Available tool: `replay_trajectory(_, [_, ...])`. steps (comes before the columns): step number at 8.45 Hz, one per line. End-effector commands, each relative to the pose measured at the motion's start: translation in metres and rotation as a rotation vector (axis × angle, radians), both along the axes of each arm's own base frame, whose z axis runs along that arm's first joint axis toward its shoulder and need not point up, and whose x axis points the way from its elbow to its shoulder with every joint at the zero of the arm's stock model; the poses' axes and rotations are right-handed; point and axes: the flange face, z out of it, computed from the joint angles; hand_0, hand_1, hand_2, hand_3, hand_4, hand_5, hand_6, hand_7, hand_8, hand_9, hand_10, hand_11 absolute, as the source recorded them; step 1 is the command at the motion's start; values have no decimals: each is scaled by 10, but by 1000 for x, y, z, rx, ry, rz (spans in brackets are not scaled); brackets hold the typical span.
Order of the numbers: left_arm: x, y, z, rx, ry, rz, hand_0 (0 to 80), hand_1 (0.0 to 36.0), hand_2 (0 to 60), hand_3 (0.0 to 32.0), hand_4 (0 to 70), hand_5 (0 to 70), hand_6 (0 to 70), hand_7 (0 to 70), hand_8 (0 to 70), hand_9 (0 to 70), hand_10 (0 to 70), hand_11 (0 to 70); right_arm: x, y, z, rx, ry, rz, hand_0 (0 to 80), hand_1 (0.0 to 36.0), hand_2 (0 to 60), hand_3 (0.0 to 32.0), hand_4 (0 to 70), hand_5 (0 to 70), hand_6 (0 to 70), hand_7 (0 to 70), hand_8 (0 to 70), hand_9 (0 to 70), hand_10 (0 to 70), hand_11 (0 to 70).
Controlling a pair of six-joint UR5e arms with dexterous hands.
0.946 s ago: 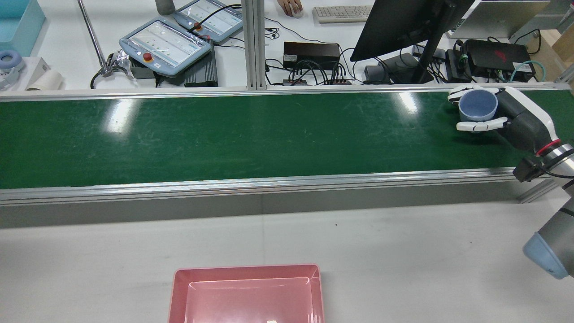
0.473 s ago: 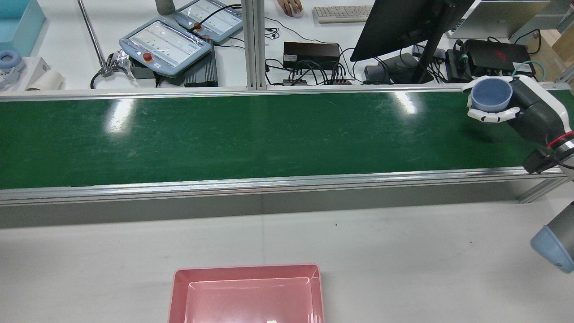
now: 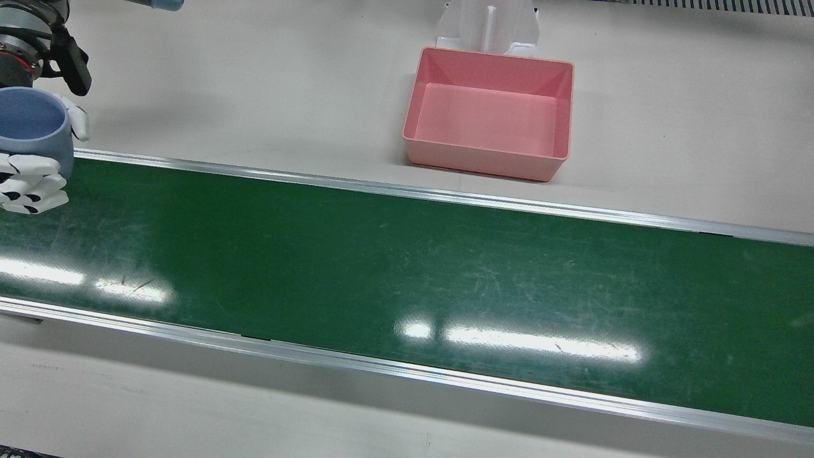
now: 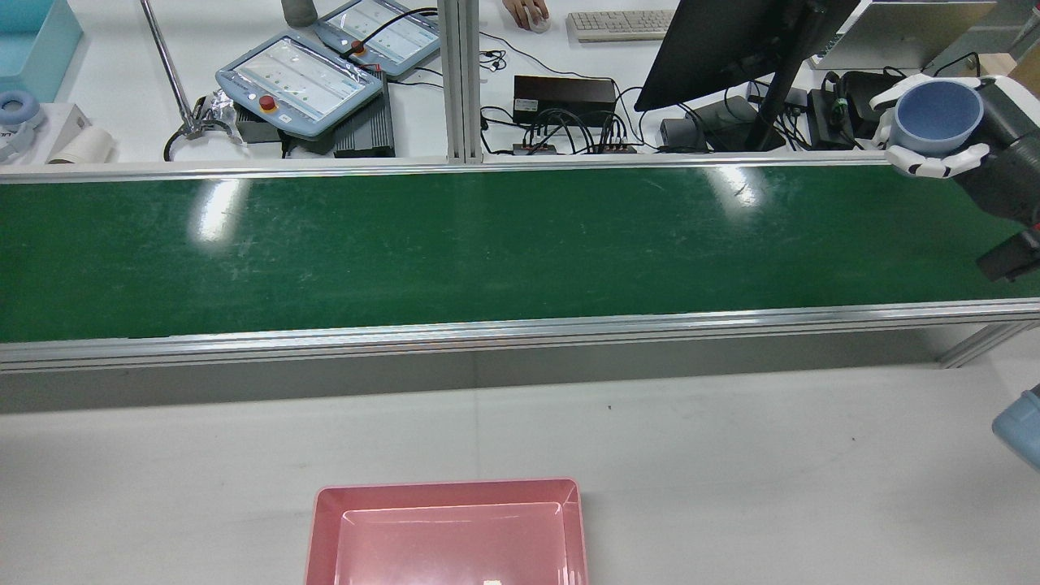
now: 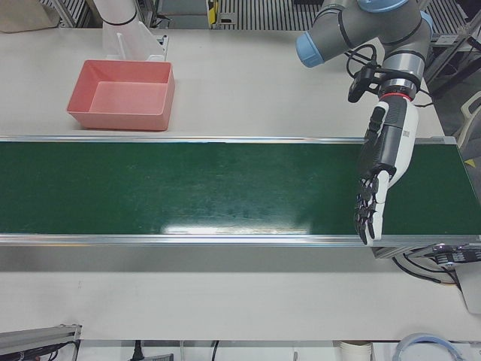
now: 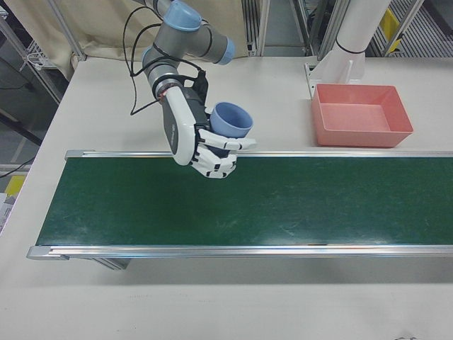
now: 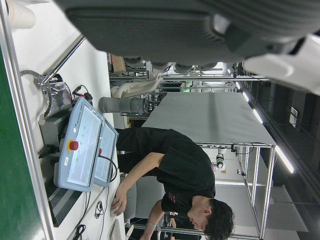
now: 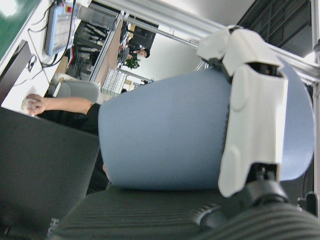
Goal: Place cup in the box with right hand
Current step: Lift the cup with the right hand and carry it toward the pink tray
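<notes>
A: Where does the blue cup sit?

B: In the right hand, fingers wrapped round its wall, mouth upward, lifted clear above the green conveyor belt.

A: And the pink box?

B: On the white table beyond the belt, well apart from the cup, toward the station's middle. The right hand is much nearer it than the left hand, which hangs flat, fingers spread, holding nothing.

A: Counts?

B: One cup, one box.
</notes>
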Motion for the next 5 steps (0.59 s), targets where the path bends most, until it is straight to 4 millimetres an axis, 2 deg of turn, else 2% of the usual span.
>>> replay_trajectory(1, [0,0,-1,0,0,0,0,0,0,0,0,0,0,0,0,0,0,0,-78,55,-90,113,19,-156,712,360,600,0,341,195,363,700,475,700,312,481])
replay_trajectory(2, [0,0,-1,0,0,0,0,0,0,0,0,0,0,0,0,0,0,0,-113,81,-125,158,6,-202,734,360,600,0,359,194,358,700,469,700,307,474])
replay_trajectory(3, [0,0,-1,0,0,-1,0,0,0,0,0,0,0,0,0,0,0,0,-150,100,-156,196,-3,-249,667,360,600,0,301,192,353,700,463,700,303,469])
replay_trajectory(4, [0,1,0,-1,0,-1,0,0,0,0,0,0,0,0,0,0,0,0,-186,115,-177,222,-3,-291,680,360,600,0,317,190,343,700,453,700,301,466])
replay_trajectory(5, [0,0,-1,0,0,-1,0,0,0,0,0,0,0,0,0,0,0,0,-220,137,-185,230,0,-327,627,360,600,0,260,187,335,700,446,699,296,460])
